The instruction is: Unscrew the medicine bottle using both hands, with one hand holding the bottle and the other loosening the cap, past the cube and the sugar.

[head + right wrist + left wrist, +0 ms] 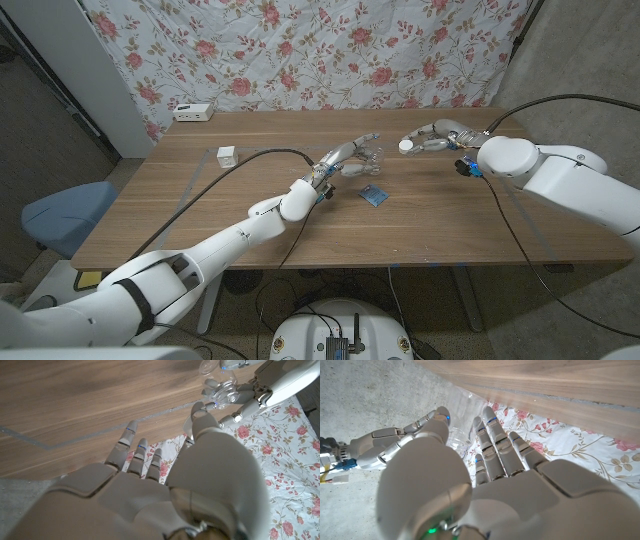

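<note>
Floral cloth (300, 50) backs the wooden table (200, 220). Your left hand (352, 157) has fingers (492, 442) wrapped round the clear medicine bottle (460, 435), held just above the table mid-far side, w/ its long axis roughly level, mouth toward the right hand (440, 138). That one pinches the white cap (406, 146), apart from the bottle. Cap looks off already. White cube (227, 154) sits well left; blue sugar packet (373, 195) nearer you.
</note>
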{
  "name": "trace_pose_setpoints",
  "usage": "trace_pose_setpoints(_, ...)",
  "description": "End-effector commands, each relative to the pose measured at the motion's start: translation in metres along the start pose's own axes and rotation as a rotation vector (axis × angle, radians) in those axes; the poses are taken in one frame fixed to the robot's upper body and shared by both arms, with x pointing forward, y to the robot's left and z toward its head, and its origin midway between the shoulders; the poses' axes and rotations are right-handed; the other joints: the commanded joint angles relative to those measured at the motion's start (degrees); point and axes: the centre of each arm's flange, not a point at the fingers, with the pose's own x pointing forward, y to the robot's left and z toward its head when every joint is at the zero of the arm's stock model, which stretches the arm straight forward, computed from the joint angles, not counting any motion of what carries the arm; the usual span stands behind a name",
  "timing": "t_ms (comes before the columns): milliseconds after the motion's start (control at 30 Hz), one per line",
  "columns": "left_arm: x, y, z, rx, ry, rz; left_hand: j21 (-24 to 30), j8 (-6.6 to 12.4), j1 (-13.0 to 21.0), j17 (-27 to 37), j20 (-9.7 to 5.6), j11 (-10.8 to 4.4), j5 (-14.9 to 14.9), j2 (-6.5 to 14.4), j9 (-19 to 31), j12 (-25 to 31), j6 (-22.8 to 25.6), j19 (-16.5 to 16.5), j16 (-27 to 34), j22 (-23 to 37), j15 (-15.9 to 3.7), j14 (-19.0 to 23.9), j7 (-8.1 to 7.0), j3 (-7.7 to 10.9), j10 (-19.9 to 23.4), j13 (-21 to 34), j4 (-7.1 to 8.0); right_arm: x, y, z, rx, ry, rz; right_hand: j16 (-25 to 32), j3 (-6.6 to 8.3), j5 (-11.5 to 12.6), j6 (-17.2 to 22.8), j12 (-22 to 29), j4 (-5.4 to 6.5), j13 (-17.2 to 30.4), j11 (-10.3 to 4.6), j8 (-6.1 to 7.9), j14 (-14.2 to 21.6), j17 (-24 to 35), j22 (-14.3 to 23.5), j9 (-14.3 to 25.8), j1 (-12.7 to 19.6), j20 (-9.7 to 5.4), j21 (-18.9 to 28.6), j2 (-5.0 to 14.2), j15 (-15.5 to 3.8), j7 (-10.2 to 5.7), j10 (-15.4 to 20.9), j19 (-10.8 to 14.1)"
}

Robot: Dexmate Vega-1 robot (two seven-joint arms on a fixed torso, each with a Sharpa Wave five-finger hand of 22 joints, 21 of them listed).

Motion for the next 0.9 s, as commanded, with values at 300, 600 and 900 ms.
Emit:
trace_pose_setpoints(300, -0.02, 0.01, 0.011, 0.042, 0.014, 0.035, -0.1, -0.03, 0.3, 0.2, -6.79, -4.06, 0.2, 0.8, 0.1, 0.2, 0.3, 0.3, 0.1, 0.0, -4.75, 0.6, 0.0, 0.61, 4.1, 0.1, 0.34, 0.001, -0.001, -0.017, 0.054, 0.028, -0.032, 0.2, -0.35, -0.3, 0.6, 0.3, -0.04, 0.1, 0.11, 0.51, 0.6, -0.1, 0.1, 0.1, -0.5, 0.22, 0.2, 0.07, 0.41, 0.89, 0.2, 0.5)
trace_pose_setpoints(600, -0.029, 0.016, 0.012, 0.051, 0.029, 0.056, 0.0, -0.03, 0.3, 0.2, -6.09, -4.04, 0.2, 0.7, 0.1, 0.3, 0.4, 0.6, 0.1, 0.0, -4.76, 0.5, 0.02, 0.58, 4.2, 0.1, 0.32, 0.005, -0.002, -0.02, 0.074, 0.044, -0.061, 0.2, -0.41, -0.3, 0.7, 0.3, -0.09, 0.1, 0.12, 0.48, 0.6, -0.1, 0.1, 0.1, -0.6, 0.22, 0.2, 0.04, 0.41, 0.94, 0.2, 0.6)
trace_pose_setpoints(900, -0.042, 0.018, 0.009, 0.044, 0.066, 0.075, 0.1, -0.09, 0.4, 0.1, -5.31, -3.57, 0.2, 0.6, 0.1, 0.2, 0.2, 1.2, 0.0, 0.0, -4.78, 0.2, 0.01, 0.54, 3.9, 0.2, 0.25, 0.01, -0.001, -0.025, 0.095, 0.058, -0.071, 0.2, -0.61, -0.3, 0.7, 0.3, -0.06, 0.1, 0.3, 0.41, 0.7, -0.1, 0.1, 0.1, -0.9, 0.24, 0.2, -0.15, 0.43, 1.05, 0.3, 0.8)
